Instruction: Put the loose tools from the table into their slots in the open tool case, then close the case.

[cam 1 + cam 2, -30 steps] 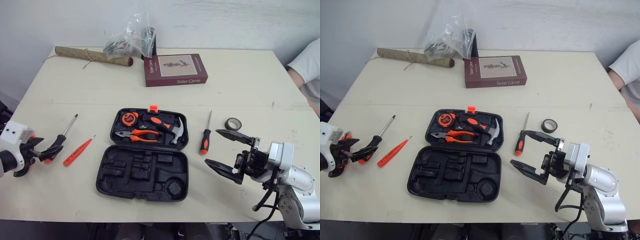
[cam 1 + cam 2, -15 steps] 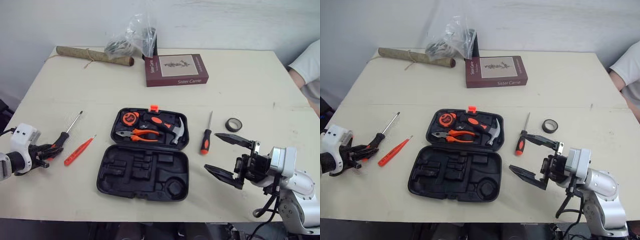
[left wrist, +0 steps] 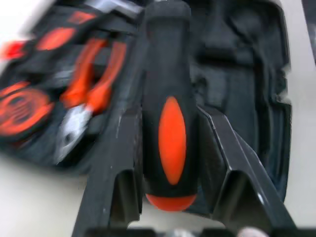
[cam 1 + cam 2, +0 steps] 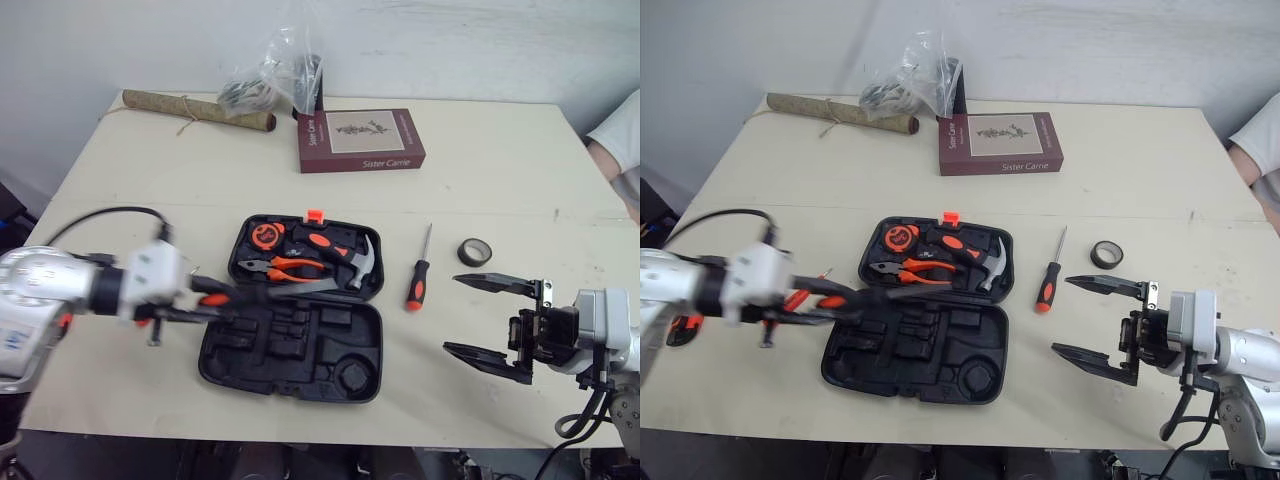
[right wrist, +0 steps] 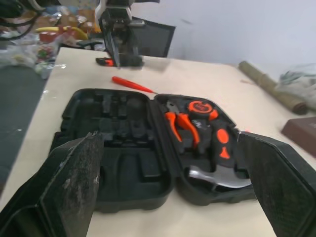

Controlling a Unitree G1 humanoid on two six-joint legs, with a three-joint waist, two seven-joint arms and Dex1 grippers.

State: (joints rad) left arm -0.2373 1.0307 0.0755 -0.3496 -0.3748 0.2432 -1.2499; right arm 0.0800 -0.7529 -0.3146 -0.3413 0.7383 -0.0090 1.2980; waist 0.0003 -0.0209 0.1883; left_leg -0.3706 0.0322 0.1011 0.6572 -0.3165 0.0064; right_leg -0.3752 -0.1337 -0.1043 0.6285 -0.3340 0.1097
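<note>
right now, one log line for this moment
left gripper: shut on screwdriver | position: over tool case | right gripper: open

Maroon book [image 4: 361,140] lying flat; plastic bag [image 4: 270,80] just behind it; tied paper roll [image 4: 198,110] beside bag.

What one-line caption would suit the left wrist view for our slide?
Left gripper shut on a black-and-orange screwdriver over the open black plastic tool case with orange-handled pliers inside.

Open black tool case [image 4: 290,345]; one screwdriver [image 4: 413,290] beside it; second screwdriver [image 3: 168,133] in left hand [image 3: 168,106]
</note>
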